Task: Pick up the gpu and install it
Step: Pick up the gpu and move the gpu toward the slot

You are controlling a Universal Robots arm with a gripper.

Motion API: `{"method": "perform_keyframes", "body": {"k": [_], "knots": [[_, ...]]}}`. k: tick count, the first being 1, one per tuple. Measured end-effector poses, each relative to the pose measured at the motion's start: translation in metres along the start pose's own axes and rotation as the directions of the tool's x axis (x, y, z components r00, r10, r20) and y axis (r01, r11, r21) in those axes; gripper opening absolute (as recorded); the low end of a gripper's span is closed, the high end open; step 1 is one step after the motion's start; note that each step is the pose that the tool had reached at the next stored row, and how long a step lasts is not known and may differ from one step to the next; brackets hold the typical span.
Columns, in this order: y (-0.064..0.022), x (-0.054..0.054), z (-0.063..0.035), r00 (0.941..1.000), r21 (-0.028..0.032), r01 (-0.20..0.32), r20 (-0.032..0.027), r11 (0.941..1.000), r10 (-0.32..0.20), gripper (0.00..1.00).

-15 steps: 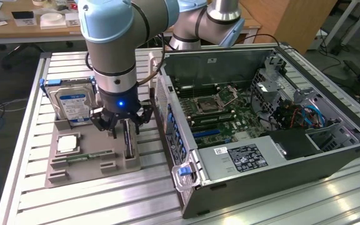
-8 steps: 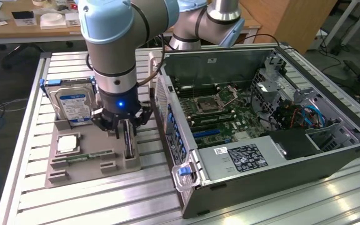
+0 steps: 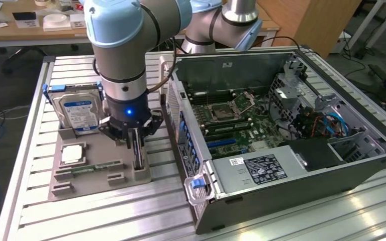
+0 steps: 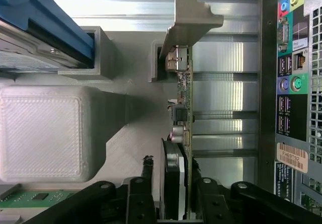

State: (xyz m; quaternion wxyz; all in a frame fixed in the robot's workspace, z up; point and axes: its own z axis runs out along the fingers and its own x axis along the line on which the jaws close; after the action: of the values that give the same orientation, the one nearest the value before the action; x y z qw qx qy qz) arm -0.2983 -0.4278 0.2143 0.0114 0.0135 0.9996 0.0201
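The gpu (image 3: pixel 138 159) stands on edge in a slot of the grey holder tray (image 3: pixel 89 190), beside the open computer case (image 3: pixel 280 130). In the wrist view the gpu (image 4: pixel 185 98) is seen edge-on, a thin green board with a dark cooler and its silver bracket (image 4: pixel 190 17) at the far end. My gripper (image 3: pixel 136 143) is lowered over the card's upper edge. The gripper (image 4: pixel 175 201) is open, with one black finger (image 4: pixel 143 196) on each side of the card, close to it, and a narrow gap on the cooler side.
A silver hard drive (image 3: pixel 78 111) with a blue-white label stands at the tray's back. A processor (image 3: pixel 72 153) and a memory stick (image 3: pixel 89 169) lie on the tray. The case's rear ports (image 4: pixel 292 83) are close beside the card. The motherboard has a blue slot (image 3: pixel 223 142).
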Motion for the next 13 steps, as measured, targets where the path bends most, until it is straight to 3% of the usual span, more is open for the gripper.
{"method": "perform_keyframes", "body": {"k": [1, 2, 6, 7, 13], "knots": [[0.0000, 0.0000, 0.0001, 1.0000, -0.0001, 0.000, 0.0000, 1.0000, 0.000, 0.44], [0.0000, 0.0000, 0.0000, 1.0000, 0.0000, 0.000, 0.0000, 1.0000, 0.000, 0.37], [0.0000, 0.0000, 0.0000, 1.0000, 0.0000, 0.000, 0.0001, 1.0000, 0.000, 0.36], [0.0000, 0.0000, 0.0000, 1.0000, 0.0000, 0.000, 0.0001, 1.0000, 0.000, 0.29], [0.0000, 0.0000, 0.0000, 1.0000, -0.0001, 0.000, 0.0000, 1.0000, 0.000, 0.28]]}}
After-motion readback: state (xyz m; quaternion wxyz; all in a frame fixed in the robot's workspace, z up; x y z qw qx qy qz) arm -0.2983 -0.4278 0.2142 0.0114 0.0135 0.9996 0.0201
